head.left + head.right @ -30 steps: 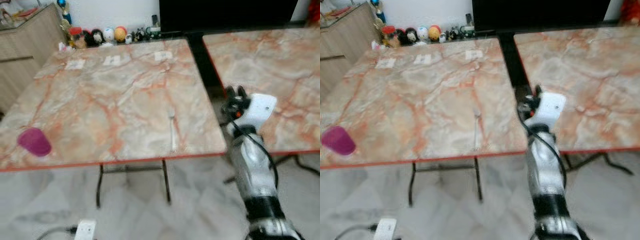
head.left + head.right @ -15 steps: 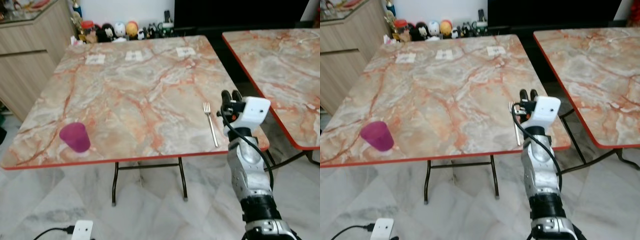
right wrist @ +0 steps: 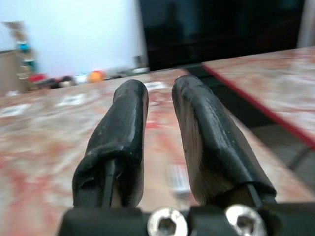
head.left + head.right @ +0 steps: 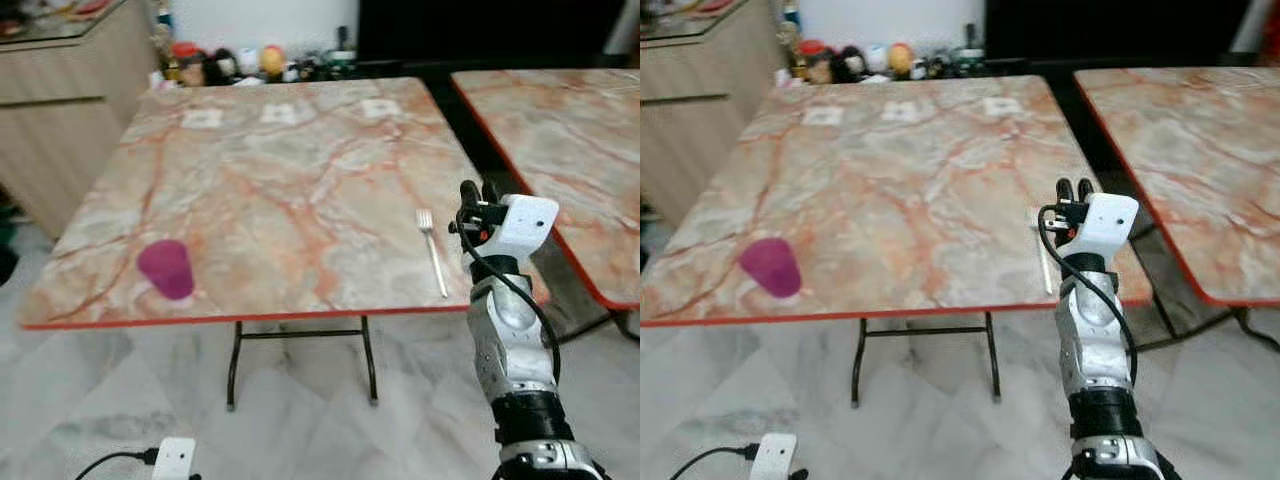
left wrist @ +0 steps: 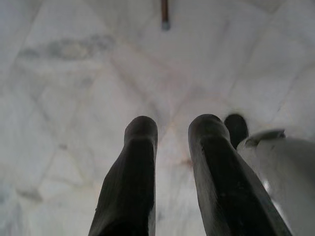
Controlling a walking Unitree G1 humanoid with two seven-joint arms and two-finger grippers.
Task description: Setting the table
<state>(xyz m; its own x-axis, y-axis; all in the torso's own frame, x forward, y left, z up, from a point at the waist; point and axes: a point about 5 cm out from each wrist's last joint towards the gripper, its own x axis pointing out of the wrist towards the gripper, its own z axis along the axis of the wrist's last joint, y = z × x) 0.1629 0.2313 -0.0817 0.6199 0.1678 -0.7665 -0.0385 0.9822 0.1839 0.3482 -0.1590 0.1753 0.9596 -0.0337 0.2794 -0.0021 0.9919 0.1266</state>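
R end effector [image 4: 475,188] beside fork [image 4: 432,250]

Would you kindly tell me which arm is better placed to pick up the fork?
The right. Its gripper is raised at the table edge right beside the fork, jaws slightly apart. The left gripper hangs over the floor.

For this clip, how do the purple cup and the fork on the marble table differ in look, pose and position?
The purple cup is opaque plastic, standing near the table's front left corner; the fork is thin metal near the front right edge. The cup rises off the surface; the fork lies flat, tines pointing away from the robot. The fork lies just beside the right gripper; the cup sits far from it. Both rest untouched.
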